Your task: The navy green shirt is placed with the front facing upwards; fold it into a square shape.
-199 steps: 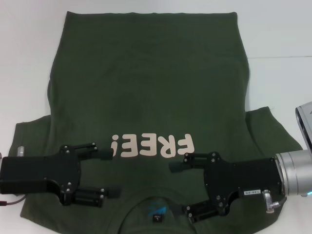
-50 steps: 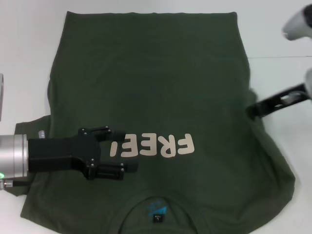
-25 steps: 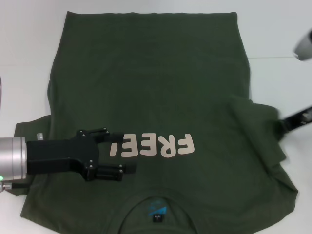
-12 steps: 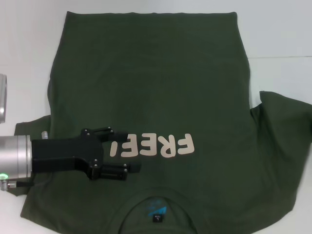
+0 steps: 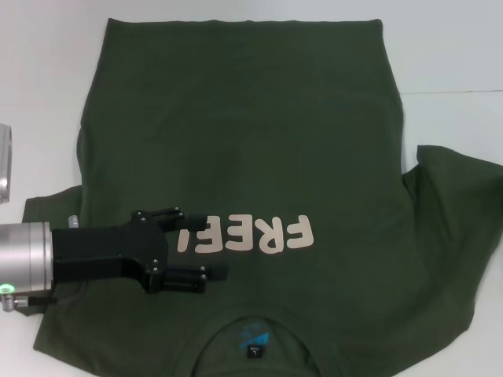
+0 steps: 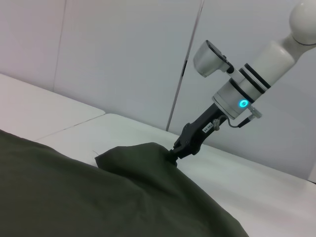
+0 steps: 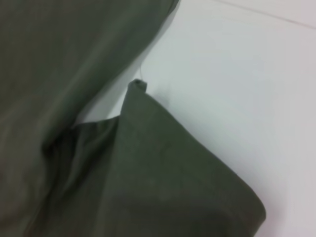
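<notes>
The navy green shirt [image 5: 251, 133] lies flat on the white table, front up, with its pale "FREE!" print [image 5: 245, 234] and blue-marked collar [image 5: 253, 342] toward me. My left gripper [image 5: 211, 246] is open and rests over the chest just left of the print. My right gripper is out of the head view. In the left wrist view it [image 6: 177, 149] is shut on the outer edge of the shirt's right sleeve [image 5: 452, 212], holding it slightly raised. The right wrist view shows that sleeve's corner [image 7: 163, 182] over the table.
The white table [image 5: 448, 63] surrounds the shirt, with a thin seam line on its right side. A pale wall stands behind the table in the left wrist view [image 6: 123, 49]. The left sleeve [image 5: 47, 208] lies partly under my left arm.
The right sleeve, bunched and folded inward earlier, has been pulled outward to the right and lies spread. My right gripper has left the head view. The left gripper has barely moved.
</notes>
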`<state>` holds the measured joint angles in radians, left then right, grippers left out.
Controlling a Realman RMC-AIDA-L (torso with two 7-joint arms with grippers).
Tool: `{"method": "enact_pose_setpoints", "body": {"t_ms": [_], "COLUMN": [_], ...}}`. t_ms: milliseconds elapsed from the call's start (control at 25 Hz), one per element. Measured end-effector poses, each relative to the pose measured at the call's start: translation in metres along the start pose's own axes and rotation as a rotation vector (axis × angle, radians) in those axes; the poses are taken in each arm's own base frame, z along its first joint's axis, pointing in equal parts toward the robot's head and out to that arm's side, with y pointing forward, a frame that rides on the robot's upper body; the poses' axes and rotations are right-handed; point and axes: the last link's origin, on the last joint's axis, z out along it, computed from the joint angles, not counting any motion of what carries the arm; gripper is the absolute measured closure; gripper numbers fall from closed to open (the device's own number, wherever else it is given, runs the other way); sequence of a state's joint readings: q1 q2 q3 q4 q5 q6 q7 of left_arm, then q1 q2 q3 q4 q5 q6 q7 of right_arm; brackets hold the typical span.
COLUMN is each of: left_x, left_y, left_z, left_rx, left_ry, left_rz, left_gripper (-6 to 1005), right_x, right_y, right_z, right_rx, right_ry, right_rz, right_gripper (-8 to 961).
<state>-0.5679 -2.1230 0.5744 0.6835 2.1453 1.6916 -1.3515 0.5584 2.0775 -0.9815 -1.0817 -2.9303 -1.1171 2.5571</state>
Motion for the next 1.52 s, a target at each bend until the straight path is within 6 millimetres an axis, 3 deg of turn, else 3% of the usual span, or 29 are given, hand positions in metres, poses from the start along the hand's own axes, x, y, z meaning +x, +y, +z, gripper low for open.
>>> {"method": "enact_pose_setpoints", "body": {"t_ms": [360,960,1200,1520], "left_x": [0.002,0.000,-0.001,-0.001], "left_y": [-0.001,0.000,0.001,0.001], "left_z": [0.002,0.006,0.006,0.006], "left_rx": [0.002,-0.006,-0.004,-0.004], "left_ry": [0.002,0.004,0.005,0.003], "left_rz": [0.003,-0.002,-0.006,-0.005], "left_gripper": [101,105,106,108], "right_x": [0.011,0.023,0.019,-0.005], "right_y": [0.004,-0.019,-0.020,0.004], "right_z": [0.002,-0.011,-0.018,-0.030], "right_rx": [-0.029,-0.003,-0.001,-0.057], "right_ry": [0.050,0.089,0.080,0.075], "right_rz": [0.006,0.028,0.016,-0.043], "right_gripper": [947,947,947,946]}}
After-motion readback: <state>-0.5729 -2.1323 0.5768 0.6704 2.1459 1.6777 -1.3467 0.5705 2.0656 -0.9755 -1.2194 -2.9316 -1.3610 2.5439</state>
